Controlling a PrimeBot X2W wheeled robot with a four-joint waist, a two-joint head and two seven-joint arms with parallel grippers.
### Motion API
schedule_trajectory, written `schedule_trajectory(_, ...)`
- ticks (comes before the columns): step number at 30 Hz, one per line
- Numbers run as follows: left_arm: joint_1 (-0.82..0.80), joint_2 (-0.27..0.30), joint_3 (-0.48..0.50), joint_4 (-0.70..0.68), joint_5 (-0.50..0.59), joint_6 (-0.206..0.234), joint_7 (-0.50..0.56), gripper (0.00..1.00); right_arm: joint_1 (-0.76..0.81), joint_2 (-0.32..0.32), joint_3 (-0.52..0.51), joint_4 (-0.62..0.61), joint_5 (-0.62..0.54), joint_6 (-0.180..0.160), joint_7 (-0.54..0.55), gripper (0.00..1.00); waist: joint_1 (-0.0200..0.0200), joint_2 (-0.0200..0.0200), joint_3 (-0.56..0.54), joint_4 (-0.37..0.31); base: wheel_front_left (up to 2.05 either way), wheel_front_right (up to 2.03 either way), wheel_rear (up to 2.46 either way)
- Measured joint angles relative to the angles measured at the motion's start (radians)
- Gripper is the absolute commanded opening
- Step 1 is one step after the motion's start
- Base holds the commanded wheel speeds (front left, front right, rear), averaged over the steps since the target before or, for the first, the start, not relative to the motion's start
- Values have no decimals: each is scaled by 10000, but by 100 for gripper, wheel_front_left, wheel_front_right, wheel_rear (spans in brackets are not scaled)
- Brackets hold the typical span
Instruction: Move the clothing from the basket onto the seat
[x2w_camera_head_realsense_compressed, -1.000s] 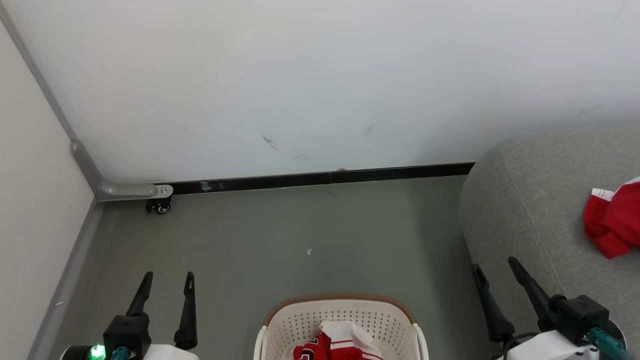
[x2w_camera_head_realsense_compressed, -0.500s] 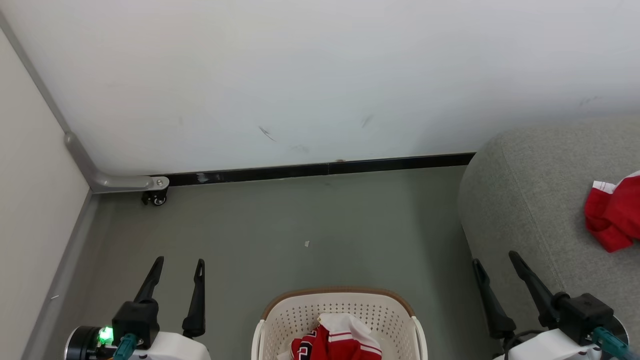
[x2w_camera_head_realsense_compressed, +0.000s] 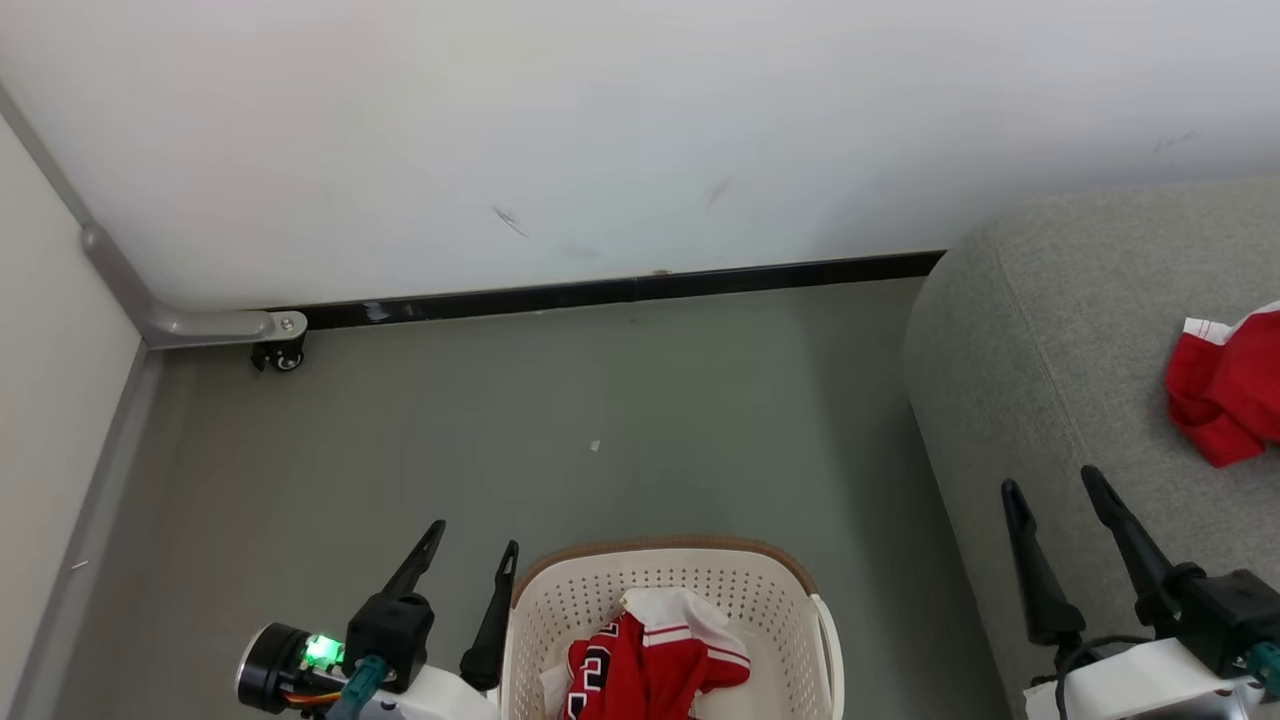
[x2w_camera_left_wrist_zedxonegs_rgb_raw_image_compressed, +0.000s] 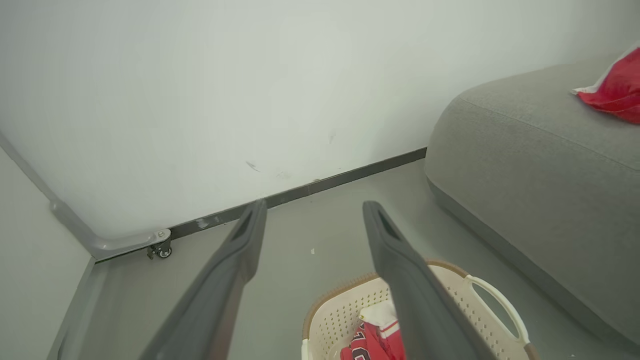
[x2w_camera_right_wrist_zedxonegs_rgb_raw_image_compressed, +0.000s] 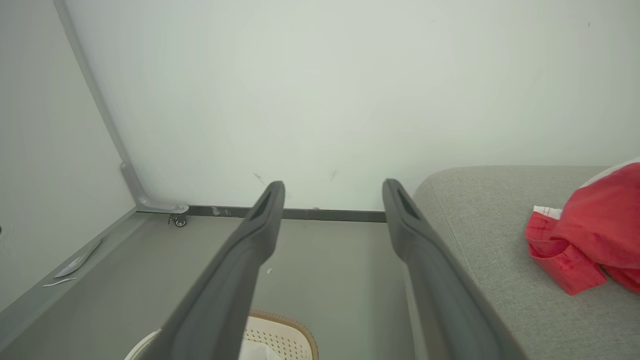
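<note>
Cut off at 6 o'clock: laundry basket (x2w_camera_head_realsense_compressed: 600, 600), red jersey (x2w_camera_head_realsense_compressed: 650, 670) inside. Left gripper (x2w_camera_head_realsense_compressed: 475, 537), right gripper (x2w_camera_head_realsense_compressed: 1050, 480): fingers held wide, empty.

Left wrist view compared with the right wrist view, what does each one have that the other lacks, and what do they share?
Left wrist view: the open left gripper, the basket with its white side handle, and red clothing lying inside. Right wrist view: the open right gripper and pale strips on the floor by the side wall. Shared: the basket's brown rim, the grey seat with a red garment on it, the black baseboard and a small caster wheel.
</note>
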Motion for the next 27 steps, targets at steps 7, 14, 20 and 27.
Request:
schedule_trajectory(7, -585, -276, -552, 746, 219, -224, 44, 100, 0, 4, -194, -477, -73, 0, 17, 100, 0, 0, 516, -164, 0, 0, 0)
schedule_trajectory(14, -1242, -510, -1093, 1354, 527, -456, 146, 100, -19, 8, -389, -871, -65, 0, 96, 100, 0, 0, 1136, -354, 0, 0, 0)
schedule_trajectory(20, -1788, -531, -1484, 1937, 803, -562, 313, 100, -302, 8, -376, -1168, -36, 0, 96, 100, -1, 0, 1759, -537, 0, 0, 0)
schedule_trajectory(27, -2241, -566, -1871, 2533, 1193, -652, 410, 100, -590, 8, -362, -1384, 67, 0, 94, 100, -1, 0, 2457, -752, 0, 0, 0)
